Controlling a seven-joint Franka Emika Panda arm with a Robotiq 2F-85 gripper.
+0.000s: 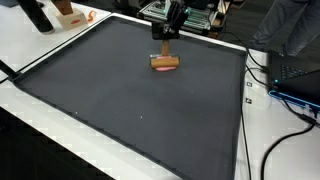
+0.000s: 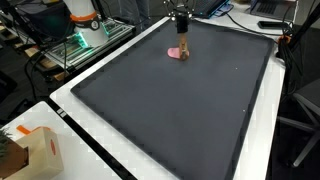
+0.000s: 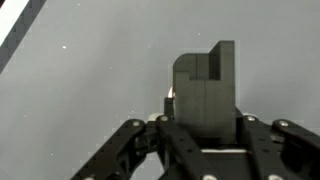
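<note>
Gripper [image 1: 167, 40] is seen holding a small wooden roller over a flat pink piece of dough, which lies on the dark mat [image 1: 130, 110] near that mat's far edge. In an exterior view the dough [image 2: 179, 52] shows a pinkish tint and sits just below the gripper [image 2: 182, 36], a little in from the mat's far edge. Whether the roller touches the dough cannot be told from either exterior view. In the wrist view a grey stepped part of the gripper is seen between the black fingers [image 3: 135, 150], with the jaws closed upon the roller's wooden handle; the gripper [image 3: 205, 140] is thus read as holding the roller.

Around the mat, a white table [image 1: 285, 140] is seen, with black cables [image 1: 290, 125] trailing beside the mat's edge. Beyond the mat's far edge, clutter of equipment [image 1: 200, 15] is found close behind the gripper. A cardboard box [image 2: 35, 150] stands off the mat's near corner, well apart from the dough. A wire rack [image 2: 85, 45] is set beside the mat's long edge. Nothing lies on the mat between the dough and its edges.
</note>
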